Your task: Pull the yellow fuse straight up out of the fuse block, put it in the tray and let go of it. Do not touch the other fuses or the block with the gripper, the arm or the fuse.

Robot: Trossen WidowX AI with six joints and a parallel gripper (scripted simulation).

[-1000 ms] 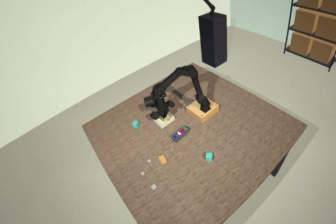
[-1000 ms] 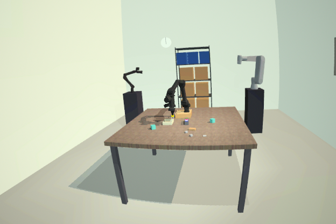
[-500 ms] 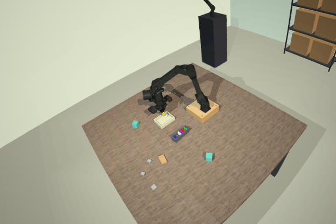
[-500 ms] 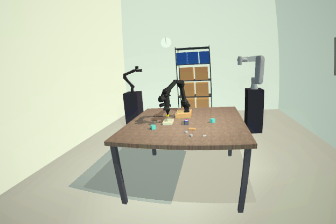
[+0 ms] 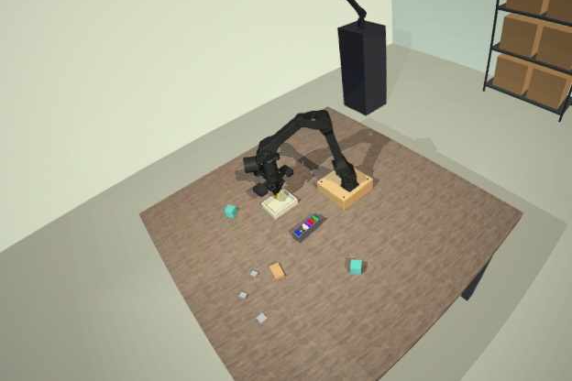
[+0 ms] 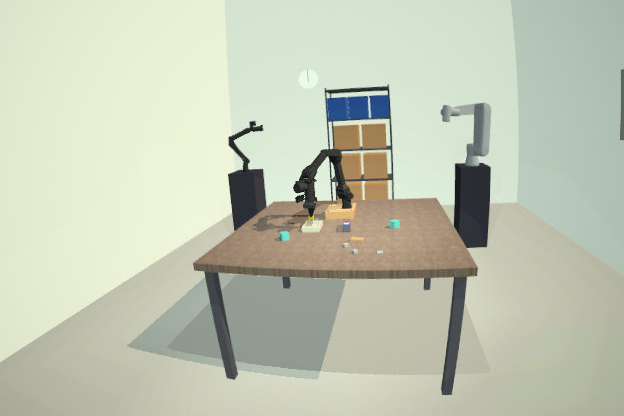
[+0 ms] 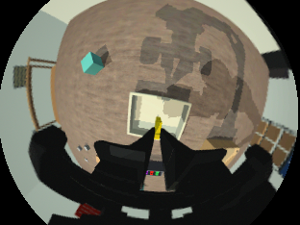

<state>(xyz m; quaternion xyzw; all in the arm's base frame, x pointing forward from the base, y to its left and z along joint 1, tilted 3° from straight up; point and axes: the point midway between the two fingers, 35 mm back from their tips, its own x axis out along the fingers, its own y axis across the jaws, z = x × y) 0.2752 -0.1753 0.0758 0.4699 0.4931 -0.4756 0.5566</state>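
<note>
The gripper (image 5: 277, 193) (image 6: 311, 215) (image 7: 158, 134) is shut on the yellow fuse (image 5: 278, 196) (image 6: 311, 218) (image 7: 158, 124), which points down from the fingertips. The fuse is over the pale cream tray (image 5: 275, 215) (image 6: 312, 230) (image 7: 129, 113); its exact height above the tray floor is hard to tell. The dark fuse block (image 5: 300, 239) (image 6: 346, 229) stands beside the tray, apart from the gripper, and holds several fuses in blue, white, purple, red and green. In the wrist view the block is partly hidden behind the fingers.
A teal cube (image 5: 230, 211) (image 6: 284, 236) (image 7: 91, 63) lies on the tray's far side from the block. Another teal cube (image 5: 356, 266) (image 6: 394, 224), an orange block (image 5: 277, 270) (image 6: 357, 239) and small grey pieces lie on the table. The arm stands on a wooden base (image 5: 330, 192) (image 6: 333, 214).
</note>
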